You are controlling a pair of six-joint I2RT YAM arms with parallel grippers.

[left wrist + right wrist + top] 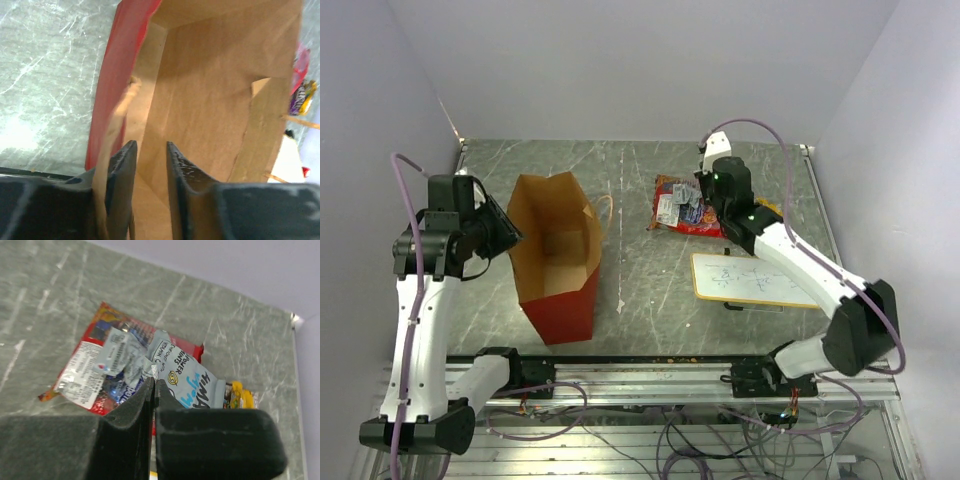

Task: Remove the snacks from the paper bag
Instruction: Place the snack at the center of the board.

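Wrist views: left gripper jaws sit narrowly parted beside the handle of the paper bag, right gripper jaws pressed together above the snacks; snagging that handle could topple the bag.

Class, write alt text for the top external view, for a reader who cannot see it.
A tall red paper bag with a brown kraft inside stands open on a grey marbled table, the left gripper at its left rim. The right gripper is over a pile of shiny snack packets, beside a wood-framed white board.

White arms carry black joints and purple cables.
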